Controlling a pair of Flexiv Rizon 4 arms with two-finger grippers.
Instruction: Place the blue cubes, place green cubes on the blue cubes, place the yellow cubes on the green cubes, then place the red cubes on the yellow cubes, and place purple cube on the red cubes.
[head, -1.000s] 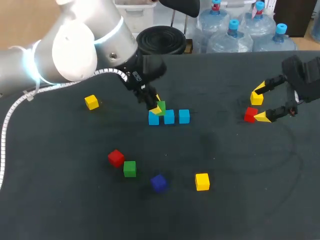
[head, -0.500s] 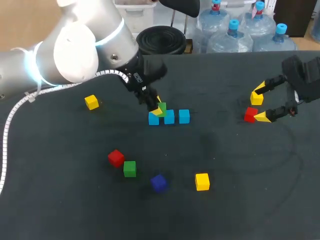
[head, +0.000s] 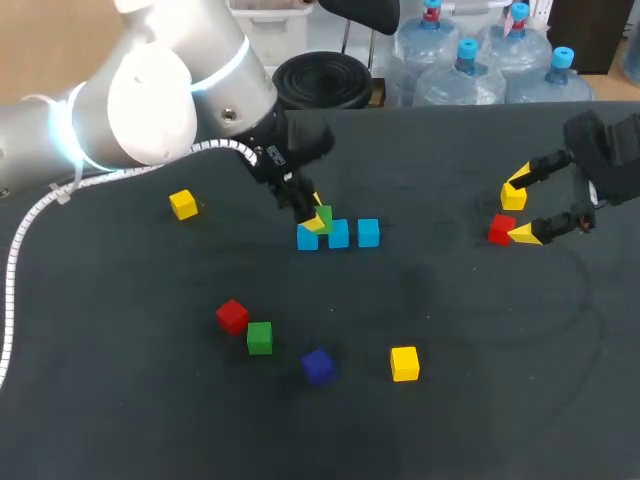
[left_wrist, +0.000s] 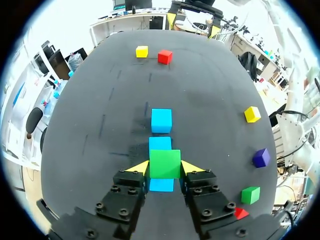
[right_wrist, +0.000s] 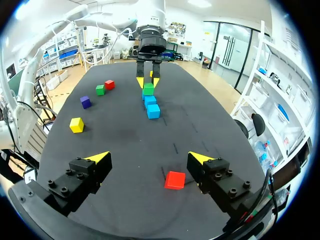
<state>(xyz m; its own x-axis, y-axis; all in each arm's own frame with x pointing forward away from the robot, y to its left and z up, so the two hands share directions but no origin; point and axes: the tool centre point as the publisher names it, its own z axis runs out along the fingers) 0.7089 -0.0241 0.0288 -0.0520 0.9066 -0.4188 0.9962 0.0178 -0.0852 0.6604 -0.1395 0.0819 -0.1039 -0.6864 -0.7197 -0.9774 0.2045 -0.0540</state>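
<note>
left pincer (left_wrist: 165, 168) is pinching a green cube (left_wrist: 165, 162) from two sides, directly over the gap between the left and middle cubes of a row of three blue cubes (head: 338, 234); contact with the row cannot be confirmed. right pincer (right_wrist: 150, 157) stands spread, a red cube (right_wrist: 175, 180) lying on the desk (head: 470, 400) just beside one fingertip, ungripped. second red cube (head: 231, 316), second green cube (head: 259, 337), purple cube (head: 317, 365) and near yellow cube (head: 404, 363) lie apart.

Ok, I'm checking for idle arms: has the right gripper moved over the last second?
No. In the head view the right gripper stays open in the same spot, its fingertips placed just as before against the red cube on the table.
</note>
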